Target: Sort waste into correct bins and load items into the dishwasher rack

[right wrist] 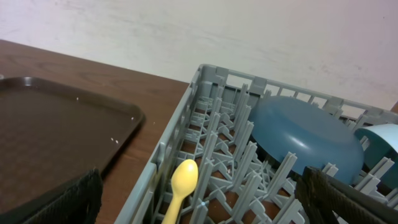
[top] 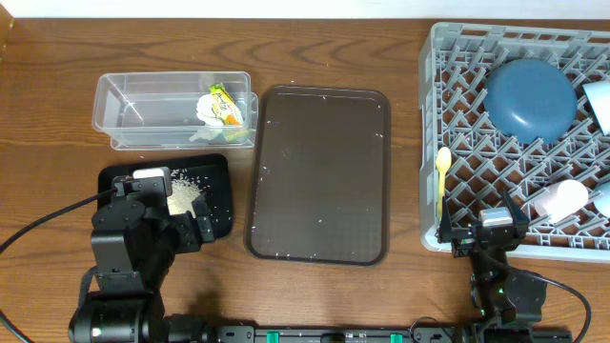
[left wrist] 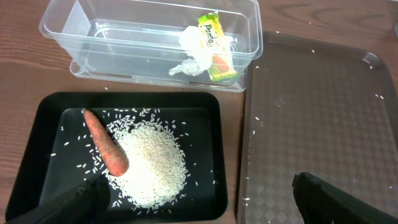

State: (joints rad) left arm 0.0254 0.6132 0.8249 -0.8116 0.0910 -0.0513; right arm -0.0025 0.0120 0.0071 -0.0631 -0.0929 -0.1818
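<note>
The grey dishwasher rack (top: 429,143) at the right holds a dark blue bowl (top: 531,97), a pale yellow spoon (top: 442,176) along its left edge and a pale cup (top: 562,200). My right gripper (right wrist: 199,202) is open just in front of the rack (right wrist: 180,124), above the spoon's (right wrist: 183,180) handle. The light blue cup (right wrist: 379,140) shows beside the bowl (right wrist: 305,137). My left gripper (left wrist: 199,208) is open over the near end of the black bin (left wrist: 217,143), which holds rice (left wrist: 146,162) and a carrot piece (left wrist: 106,143). The clear bin (left wrist: 93,37) holds the wrapper (left wrist: 214,46) and tissue (left wrist: 193,56).
A dark brown tray (top: 319,171) lies between the bins and the rack, with a few stray rice grains on it. Both arm bases stand at the table's front edge. A black cable (top: 38,224) runs from the left arm.
</note>
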